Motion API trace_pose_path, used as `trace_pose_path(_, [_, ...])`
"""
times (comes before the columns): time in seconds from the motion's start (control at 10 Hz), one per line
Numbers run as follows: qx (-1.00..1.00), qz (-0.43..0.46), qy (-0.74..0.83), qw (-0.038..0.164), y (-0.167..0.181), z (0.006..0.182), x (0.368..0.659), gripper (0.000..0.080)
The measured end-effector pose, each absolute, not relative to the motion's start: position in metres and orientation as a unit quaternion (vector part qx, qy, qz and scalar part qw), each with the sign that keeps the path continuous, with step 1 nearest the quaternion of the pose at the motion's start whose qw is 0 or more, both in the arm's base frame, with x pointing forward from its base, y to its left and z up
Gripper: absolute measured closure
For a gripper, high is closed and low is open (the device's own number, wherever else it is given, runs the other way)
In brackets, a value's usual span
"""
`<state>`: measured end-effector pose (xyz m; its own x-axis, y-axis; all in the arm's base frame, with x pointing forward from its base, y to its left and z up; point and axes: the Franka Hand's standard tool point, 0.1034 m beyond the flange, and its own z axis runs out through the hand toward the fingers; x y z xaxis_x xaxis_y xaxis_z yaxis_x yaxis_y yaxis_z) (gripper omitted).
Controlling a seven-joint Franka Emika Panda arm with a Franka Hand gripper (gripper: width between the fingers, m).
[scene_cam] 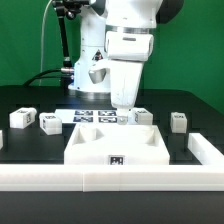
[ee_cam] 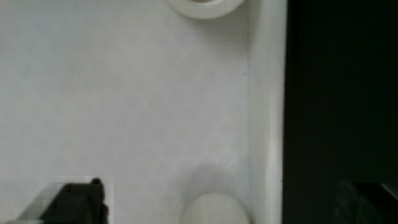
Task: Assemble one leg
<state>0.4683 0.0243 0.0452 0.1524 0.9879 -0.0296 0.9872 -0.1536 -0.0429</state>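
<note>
Jaws spread wide, empty, above the panel's [scene_cam: 90, 150] back edge; a leg [scene_cam: 145, 117] sits nearby on the tabletop [scene_cam: 30, 142].

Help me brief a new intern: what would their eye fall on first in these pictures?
The white arm dominates the middle, its hand hanging at the far edge of the large white square panel on the black table. Small tagged legs sit beside the panel, one at the exterior view's left, another at its right. The wrist view shows the hand's fingers spread wide over the panel.
</note>
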Motion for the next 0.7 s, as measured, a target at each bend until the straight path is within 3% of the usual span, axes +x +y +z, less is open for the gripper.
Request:
trace_pose_path(0.4, [-0.759, 0.025, -0.650, 0.014, 0.023, 0.025, 0.446, 0.0150])
trace_pose_path(0.7, [-0.763, 0.030, -0.645, 0.022, 0.019, 0.011, 0.448, 0.0150])
